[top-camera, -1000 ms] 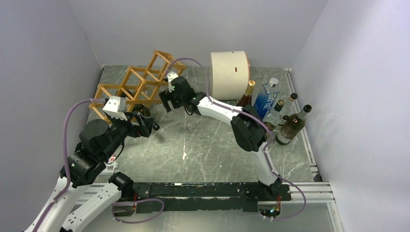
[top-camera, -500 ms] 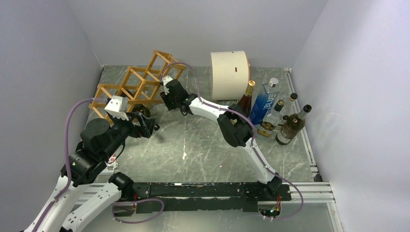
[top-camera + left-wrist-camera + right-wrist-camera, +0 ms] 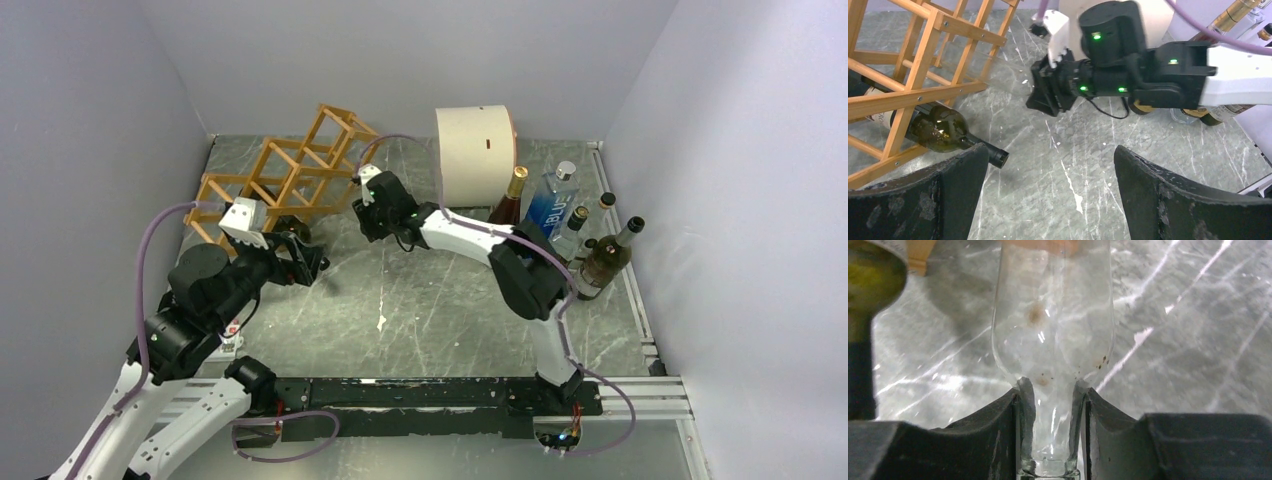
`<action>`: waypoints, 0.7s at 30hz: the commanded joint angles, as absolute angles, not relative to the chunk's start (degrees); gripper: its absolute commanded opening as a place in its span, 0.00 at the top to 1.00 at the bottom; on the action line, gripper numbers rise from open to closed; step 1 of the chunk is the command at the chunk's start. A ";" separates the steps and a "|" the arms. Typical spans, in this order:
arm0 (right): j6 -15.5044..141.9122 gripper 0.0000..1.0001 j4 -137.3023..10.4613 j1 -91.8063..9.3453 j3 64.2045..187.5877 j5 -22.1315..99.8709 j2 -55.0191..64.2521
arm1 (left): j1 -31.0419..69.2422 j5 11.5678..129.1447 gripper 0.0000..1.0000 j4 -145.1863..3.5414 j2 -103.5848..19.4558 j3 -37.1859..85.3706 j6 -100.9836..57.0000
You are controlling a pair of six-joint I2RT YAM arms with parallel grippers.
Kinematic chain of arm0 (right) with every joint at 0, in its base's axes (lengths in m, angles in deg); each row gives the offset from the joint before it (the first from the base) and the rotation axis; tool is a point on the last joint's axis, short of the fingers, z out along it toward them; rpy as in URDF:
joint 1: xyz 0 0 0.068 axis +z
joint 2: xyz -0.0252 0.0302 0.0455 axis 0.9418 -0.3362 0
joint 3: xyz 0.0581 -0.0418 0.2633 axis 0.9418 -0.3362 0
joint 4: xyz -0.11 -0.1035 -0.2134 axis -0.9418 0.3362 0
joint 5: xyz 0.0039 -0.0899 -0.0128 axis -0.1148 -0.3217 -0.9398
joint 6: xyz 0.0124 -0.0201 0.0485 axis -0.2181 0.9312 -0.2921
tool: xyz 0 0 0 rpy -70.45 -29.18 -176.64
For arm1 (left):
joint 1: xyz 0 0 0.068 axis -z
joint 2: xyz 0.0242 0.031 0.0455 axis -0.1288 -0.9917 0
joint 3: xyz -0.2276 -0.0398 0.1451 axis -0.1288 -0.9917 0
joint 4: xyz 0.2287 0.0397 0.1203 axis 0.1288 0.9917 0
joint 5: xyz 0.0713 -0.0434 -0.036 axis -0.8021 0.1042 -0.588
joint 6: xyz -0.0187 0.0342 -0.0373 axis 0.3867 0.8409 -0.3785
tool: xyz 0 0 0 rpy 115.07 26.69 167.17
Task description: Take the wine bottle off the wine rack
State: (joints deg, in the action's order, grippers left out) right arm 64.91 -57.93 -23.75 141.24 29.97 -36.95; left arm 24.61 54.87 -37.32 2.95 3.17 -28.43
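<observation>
From above, the right tool (image 3: 366, 218) now sits farther toward 4 o'clock from the wine rack (image 3: 290, 170) than before; left wrist: the left tool (image 3: 1050, 155) is released, with a green wine bottle (image 3: 940, 134) racked at 9 o'clock; right wrist: the right tool clenches the neck of a clear bottle (image 3: 1053, 325), apparently drawing it out, its far end by the rack at 12 o'clock.

table (image 3: 420, 310): grey marble | on it: wine rack (image 3: 290, 176), cream drum (image 3: 472, 150), standing bottles (image 3: 548, 212)

Right wrist cam chops the clear bottle (image 3: 1053, 330) at top and bottom, so its base and mouth don't show. The green bottle (image 3: 868, 290) next to it is just a blurry blob. On left wrist cam, rack (image 3: 923, 60) sticks half-cover its label.
</observation>
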 commanded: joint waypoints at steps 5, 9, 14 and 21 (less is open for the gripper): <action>61.56 1.00 -56.98 -23.73 128.12 33.09 -18.69 | 24.20 57.19 0.01 -39.13 -1.03 3.73 -28.18; 61.92 1.00 -49.27 -23.77 123.65 34.22 -10.64 | 24.23 60.21 0.01 -39.06 -4.28 4.40 -22.99; 62.47 1.00 -40.94 -23.86 119.79 34.09 -2.35 | 24.24 66.19 0.01 -43.17 -6.12 2.35 -13.37; 63.92 1.00 -35.65 -24.23 115.70 39.50 6.17 | 24.32 84.49 0.08 -54.66 -10.98 -3.59 -6.08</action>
